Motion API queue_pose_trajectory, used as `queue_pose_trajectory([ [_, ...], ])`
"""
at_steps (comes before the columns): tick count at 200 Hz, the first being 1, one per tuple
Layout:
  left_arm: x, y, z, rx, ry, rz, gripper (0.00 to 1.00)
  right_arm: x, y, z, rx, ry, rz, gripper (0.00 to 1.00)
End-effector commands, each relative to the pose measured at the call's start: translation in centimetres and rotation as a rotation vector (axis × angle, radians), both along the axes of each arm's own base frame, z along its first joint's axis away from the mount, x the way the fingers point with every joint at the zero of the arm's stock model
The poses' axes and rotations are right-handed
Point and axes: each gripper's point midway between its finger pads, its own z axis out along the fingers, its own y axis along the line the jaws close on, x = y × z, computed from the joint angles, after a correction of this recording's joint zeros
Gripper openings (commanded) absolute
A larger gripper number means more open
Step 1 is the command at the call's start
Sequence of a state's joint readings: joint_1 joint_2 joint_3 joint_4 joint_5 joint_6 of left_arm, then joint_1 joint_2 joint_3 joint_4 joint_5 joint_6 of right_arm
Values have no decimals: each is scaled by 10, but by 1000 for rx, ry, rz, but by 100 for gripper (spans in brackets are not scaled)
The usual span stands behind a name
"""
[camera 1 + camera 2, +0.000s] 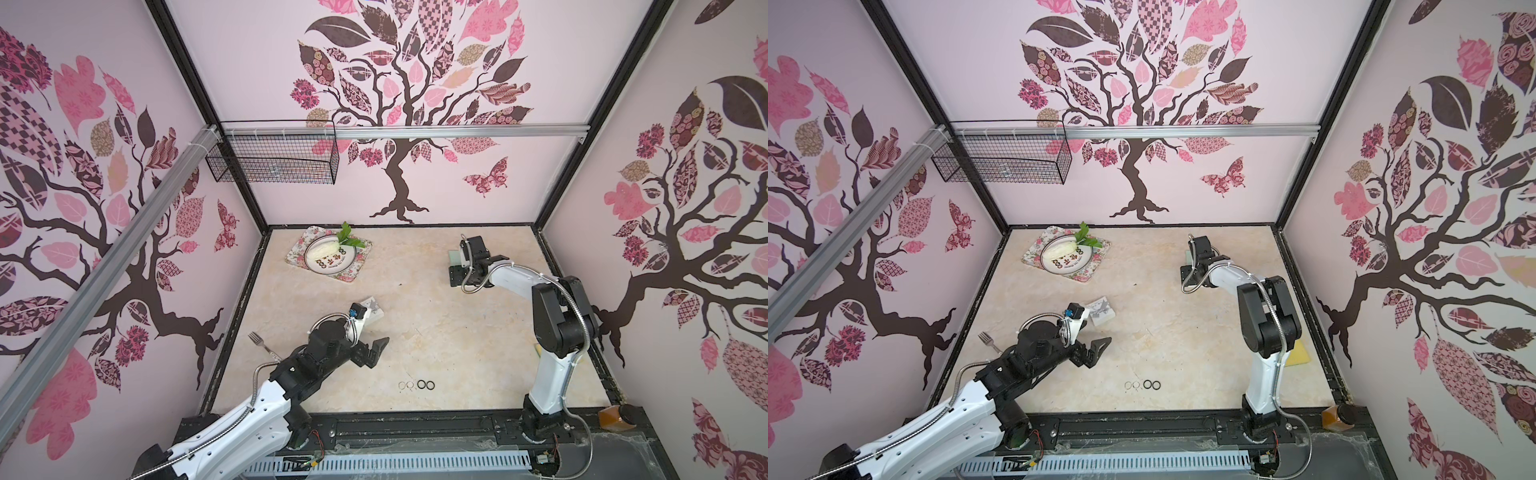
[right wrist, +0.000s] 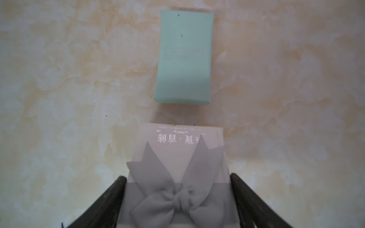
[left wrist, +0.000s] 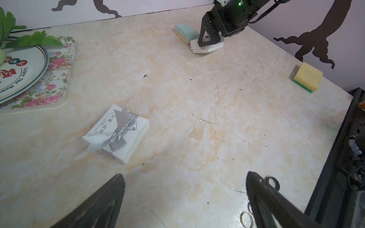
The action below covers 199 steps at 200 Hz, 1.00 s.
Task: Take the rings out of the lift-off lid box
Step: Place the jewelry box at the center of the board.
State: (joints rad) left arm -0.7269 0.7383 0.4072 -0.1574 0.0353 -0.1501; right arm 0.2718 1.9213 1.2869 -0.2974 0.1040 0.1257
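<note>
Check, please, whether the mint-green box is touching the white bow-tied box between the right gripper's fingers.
Apart. The right wrist view shows a strip of bare table between the mint-green box and the white bow-tied box.

Four rings point(image 1: 422, 385) lie flat in a short row on the surface, low and centre in both top views point(image 1: 1147, 385). Two are thin and silvery, two thicker and black. The white box point(image 2: 177, 158), tied with a grey bow, sits upper right point(image 3: 207, 47), its lid skewed.
</note>
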Motion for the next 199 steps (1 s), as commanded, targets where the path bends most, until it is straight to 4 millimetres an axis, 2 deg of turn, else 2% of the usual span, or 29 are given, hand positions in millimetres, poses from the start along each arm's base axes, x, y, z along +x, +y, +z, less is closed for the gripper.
queue_pose_trajectory([
  [1,-1,-1,-8,2,-4,-17,98,-2,-6,-2,0,-2,-43,81],
  [43,-1,-1,-8,2,-4,-17,98,2,-8,-11,-19,0,-53,81],
  [102,0,0,-10,6,0,-13,98,15,-6,-10,-26,-19,-49,81],
  [110,0,0,-10,6,0,-10,98,16,-6,-9,-25,-21,-46,83],
  [122,1,0,-9,5,1,-10,98,15,-5,-5,-24,-21,-42,91],
  [134,1,0,-8,2,1,-10,98,13,-5,5,-18,-35,-42,99],
  [170,1,-3,6,-32,3,-5,98,1,-4,57,-1,-100,-22,100],
  [184,0,-1,13,-30,18,4,98,-11,8,75,0,-112,21,100],
  [199,2,1,26,-38,11,26,98,-28,32,91,-7,-121,89,100],
])
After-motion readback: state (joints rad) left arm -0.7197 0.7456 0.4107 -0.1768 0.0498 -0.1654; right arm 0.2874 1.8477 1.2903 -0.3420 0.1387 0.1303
